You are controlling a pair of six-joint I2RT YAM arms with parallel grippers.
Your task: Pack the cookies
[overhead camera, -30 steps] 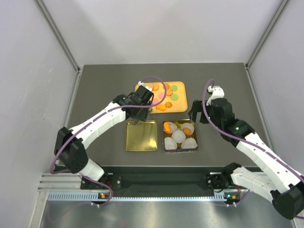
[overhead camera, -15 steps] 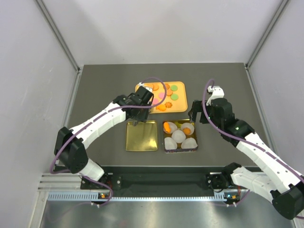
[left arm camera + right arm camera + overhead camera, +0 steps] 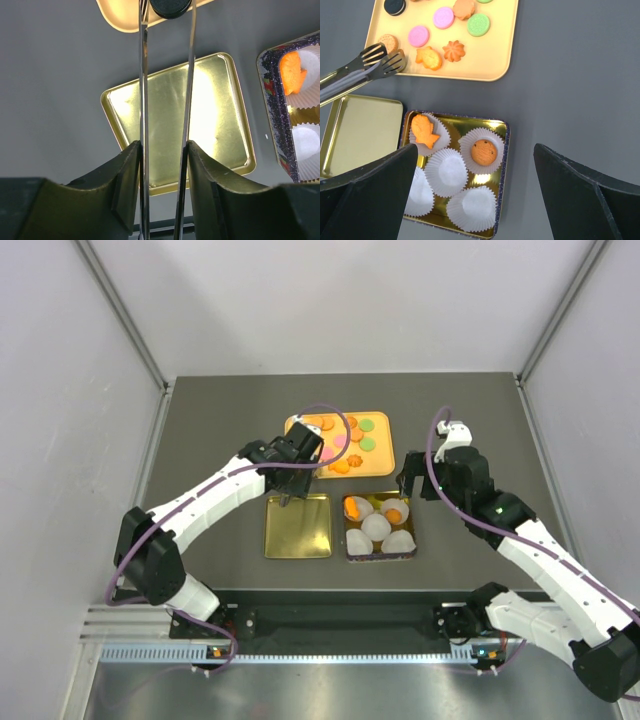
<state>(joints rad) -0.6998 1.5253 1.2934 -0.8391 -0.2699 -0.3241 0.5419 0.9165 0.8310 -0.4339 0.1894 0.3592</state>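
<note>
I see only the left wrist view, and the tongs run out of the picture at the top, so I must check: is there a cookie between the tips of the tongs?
Observer: Yes. A dark round cookie is between the tips of the tongs, which in the right wrist view are close to a round tan cookie at a corner of the tray.
Operator: In the tin I see only a fish-shaped cookie. Is another cup filled?
Observer: Yes, one more. A round orange cookie with dark chips lies in the paper cup beside it.
Operator: And the right claw?
Observer: The right claw is wide open and holds nothing.
</note>
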